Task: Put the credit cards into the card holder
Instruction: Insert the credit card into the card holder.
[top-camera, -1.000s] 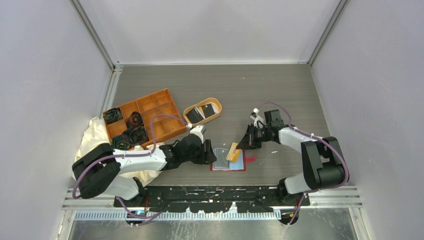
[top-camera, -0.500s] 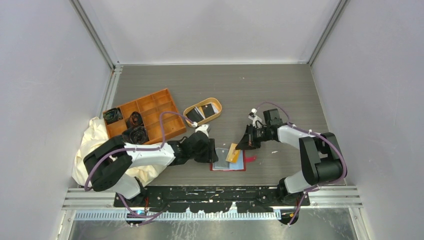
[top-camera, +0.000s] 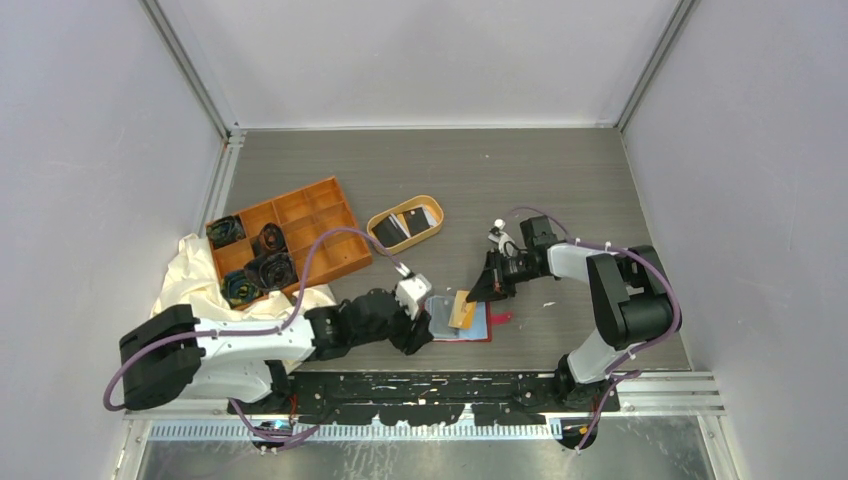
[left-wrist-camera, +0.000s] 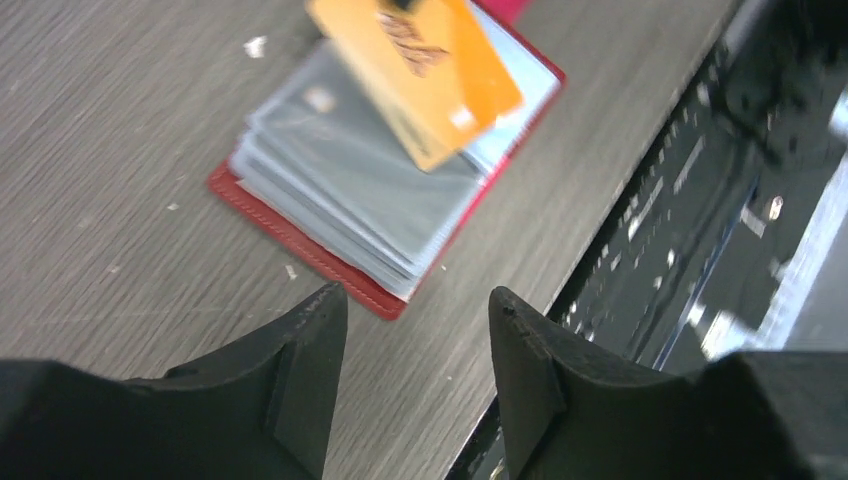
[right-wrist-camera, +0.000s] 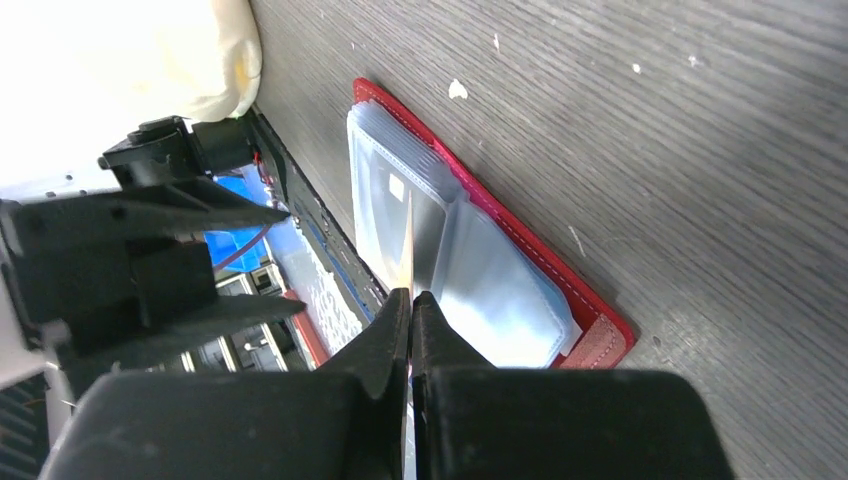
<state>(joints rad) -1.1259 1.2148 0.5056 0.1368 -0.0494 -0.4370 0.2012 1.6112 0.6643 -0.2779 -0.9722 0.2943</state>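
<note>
Right now you are on the insertion step. Your right gripper (right-wrist-camera: 410, 298) is pinched fully shut on an orange card (left-wrist-camera: 420, 80), held edge-down and tilted over the open card holder (left-wrist-camera: 370, 180). The holder lies flat on the table (top-camera: 560, 180), close to the black rail (left-wrist-camera: 680, 200) at the near edge. Your left gripper (left-wrist-camera: 415, 310) hovers about half open at the holder's left edge, gripping nothing. Next, I judge, you must line the card's lower edge up with a clear sleeve (right-wrist-camera: 400, 200) while the left gripper steadies the cover. Room is tight toward the rail and between the grippers, but open on the far side. More cards (top-camera: 398, 226) wait in the oval dish (top-camera: 437, 210).
</note>
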